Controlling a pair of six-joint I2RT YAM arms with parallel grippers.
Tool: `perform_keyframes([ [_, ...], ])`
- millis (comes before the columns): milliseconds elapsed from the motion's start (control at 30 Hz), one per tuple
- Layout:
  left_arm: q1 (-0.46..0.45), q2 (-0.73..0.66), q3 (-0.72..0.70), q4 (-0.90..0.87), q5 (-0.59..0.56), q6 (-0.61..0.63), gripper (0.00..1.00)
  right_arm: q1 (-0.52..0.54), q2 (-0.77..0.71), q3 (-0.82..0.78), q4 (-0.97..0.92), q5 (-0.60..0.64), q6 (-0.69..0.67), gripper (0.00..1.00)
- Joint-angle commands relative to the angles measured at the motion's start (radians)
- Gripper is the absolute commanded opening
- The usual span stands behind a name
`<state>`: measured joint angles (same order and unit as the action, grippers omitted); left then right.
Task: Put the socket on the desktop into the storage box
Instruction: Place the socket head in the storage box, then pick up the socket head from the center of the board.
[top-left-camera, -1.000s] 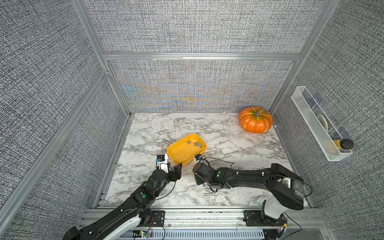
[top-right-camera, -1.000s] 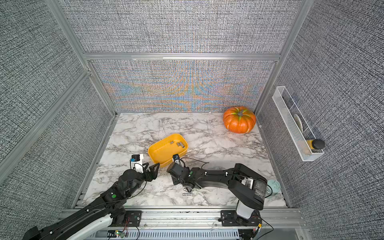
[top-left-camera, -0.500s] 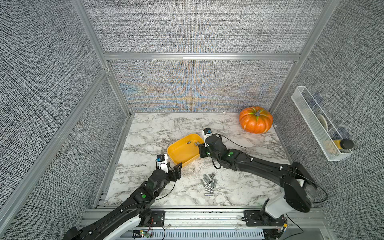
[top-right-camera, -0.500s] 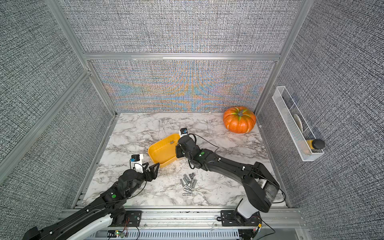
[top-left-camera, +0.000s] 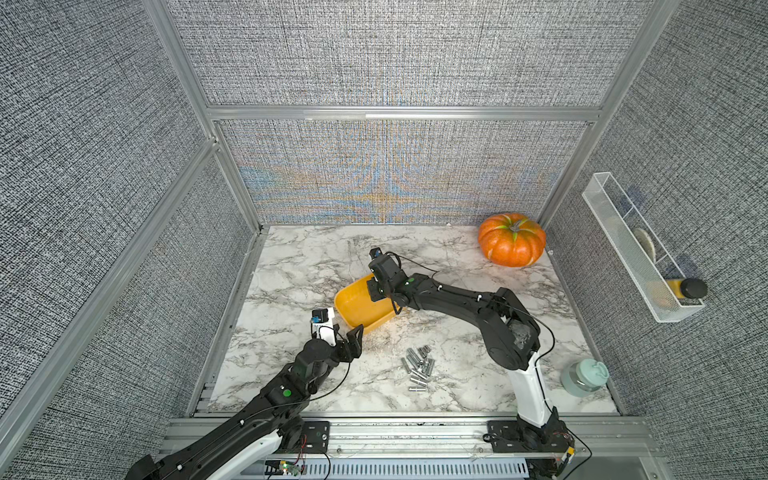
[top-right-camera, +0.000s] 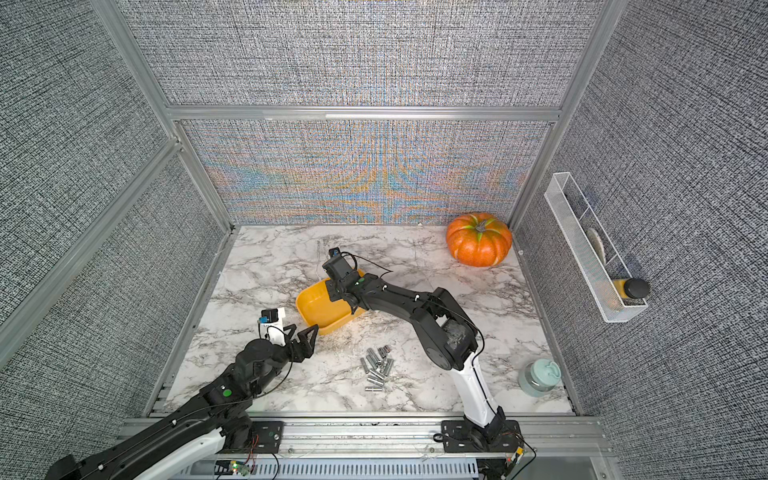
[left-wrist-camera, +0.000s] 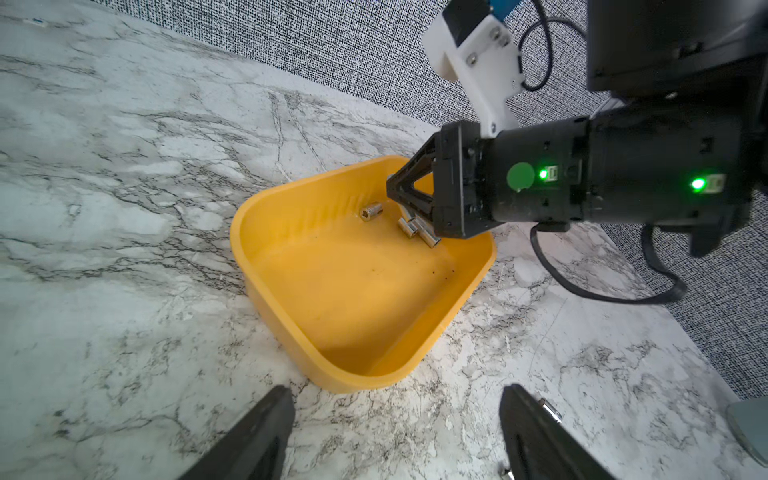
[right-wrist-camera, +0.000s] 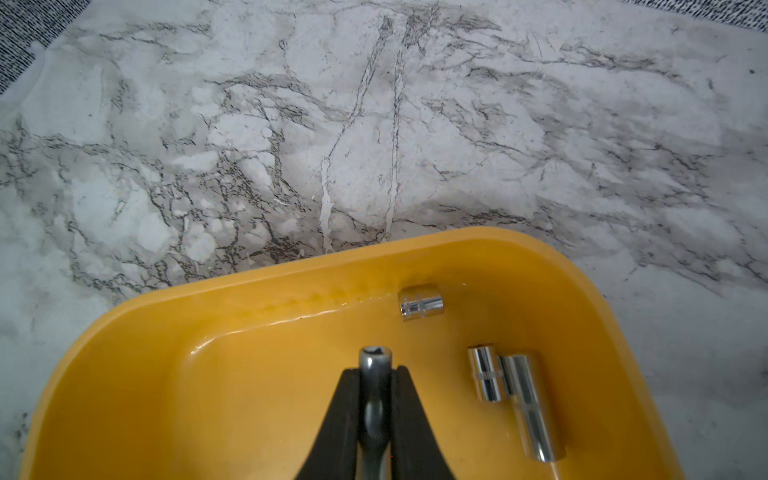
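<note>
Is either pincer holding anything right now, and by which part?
The right pincer is shut on a metal socket, clamped around its barrel, with the open end poking out past the tips, above the storage box. The left pincer is open and empty.

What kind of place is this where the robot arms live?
Most likely a robot practice booth in a lab, not a home. Grey fabric walls in metal frames box in a marble-look tabletop, and a left arm and right arm are mounted on a rail at its front edge.

place: lab test cell — grey fabric walls (top-left-camera: 374, 50) | aluminium rails (top-left-camera: 403, 113) | marble desktop (top-left-camera: 316, 257)
</note>
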<state>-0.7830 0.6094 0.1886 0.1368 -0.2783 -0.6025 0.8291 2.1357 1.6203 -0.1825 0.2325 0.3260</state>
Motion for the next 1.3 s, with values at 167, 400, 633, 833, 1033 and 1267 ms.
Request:
perform_keyframes([
  [167, 0.001, 0.001, 0.001, 0.014, -0.008, -0.002, 0.83, -0.001, -0.052, -0.041, -0.014, 0.025, -0.018, 0.4],
  [400, 0.001, -0.007, -0.001, 0.015, -0.013, 0.002, 0.83, 0.033, -0.25, -0.221, 0.009, 0.059, -0.01, 0.45],
  [633, 0.001, -0.005, -0.001, 0.014, -0.018, 0.0, 0.83, 0.197, -0.559, -0.548, -0.003, 0.134, 0.088, 0.4],
  [833, 0.0, 0.002, -0.003, 0.021, -0.012, -0.005, 0.83, 0.289, -0.668, -0.775, -0.005, 0.115, 0.256, 0.29],
  [1033, 0.001, 0.025, 0.0, 0.026, -0.01, -0.005, 0.83, 0.365, -0.631, -0.842, 0.035, 0.087, 0.333, 0.24],
  [1267, 0.0, 0.035, 0.004, 0.025, -0.01, -0.002, 0.83, 0.379, -0.566, -0.827, 0.024, 0.116, 0.339, 0.24],
])
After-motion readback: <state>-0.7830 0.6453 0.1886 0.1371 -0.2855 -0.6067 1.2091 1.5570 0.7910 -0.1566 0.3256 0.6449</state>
